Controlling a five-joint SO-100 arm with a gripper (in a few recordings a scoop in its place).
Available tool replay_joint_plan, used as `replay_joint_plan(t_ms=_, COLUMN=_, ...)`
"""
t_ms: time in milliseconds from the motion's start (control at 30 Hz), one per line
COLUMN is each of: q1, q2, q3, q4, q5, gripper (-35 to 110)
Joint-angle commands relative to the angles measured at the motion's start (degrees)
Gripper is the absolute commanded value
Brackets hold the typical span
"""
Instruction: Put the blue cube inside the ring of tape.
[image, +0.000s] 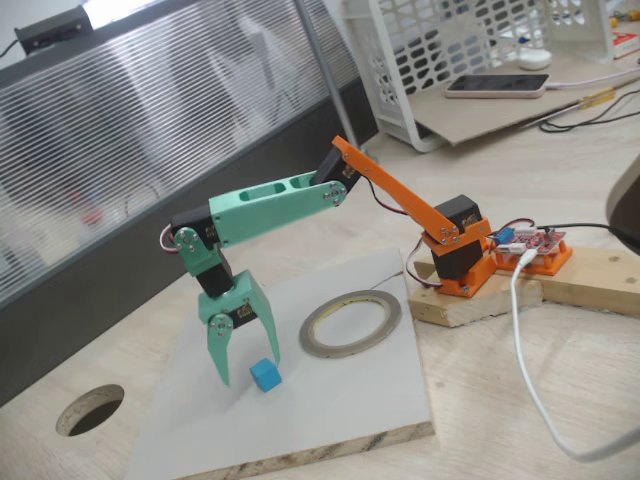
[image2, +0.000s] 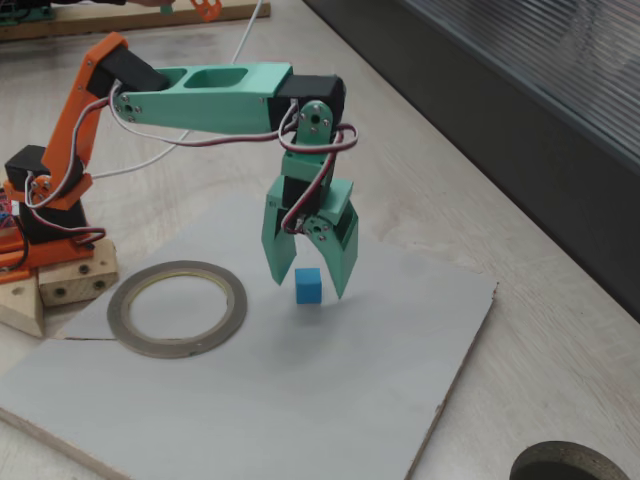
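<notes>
Gripper (image: 250, 372) hangs pointing down over the grey board (image: 350, 400), jaws spread open, nothing held. Blue cube (image: 265, 374) sits on the board right at the tips. In one fixed view the cube (image2: 308, 285) lies between the two green fingers, a bit low of their ends; in the other it looks nearer the right-hand finger, w/ the left finger off to its side. So cube is roughly bracketed but off-centre, and I can't tell whether either finger touches it. Tips look close to board level.

Cube has no long axis; its faces seem turned slightly vs. the jaw line, so closing may twist it a little.

Ring of tape (image: 350, 322) lies flat on the same board, well apart from the cube, toward the arm's orange base (image: 462, 262). Its opening is far wider than the cube, so plenty of margin for the drop.

Room: board around cube is bare, path cube-to-ring unobstructed. Board's front edge is some way off from the cube. Round hole (image: 90, 409) in the wood surface lies beyond the board, clear of the route.

Likely step: close on cube, lift, carry toward base.
</notes>
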Motion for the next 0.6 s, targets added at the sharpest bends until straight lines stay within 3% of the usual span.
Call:
replay_joint_plan(t_ms=0, q1=-0.5, q2=0.4, q3=-0.2, q4=0.2, q5=0.4, gripper=50)
replay_joint_plan(t_ms=567, q1=-0.3, q2=-4.6, q3=0.0, q4=0.8, q5=0.4, gripper=50)
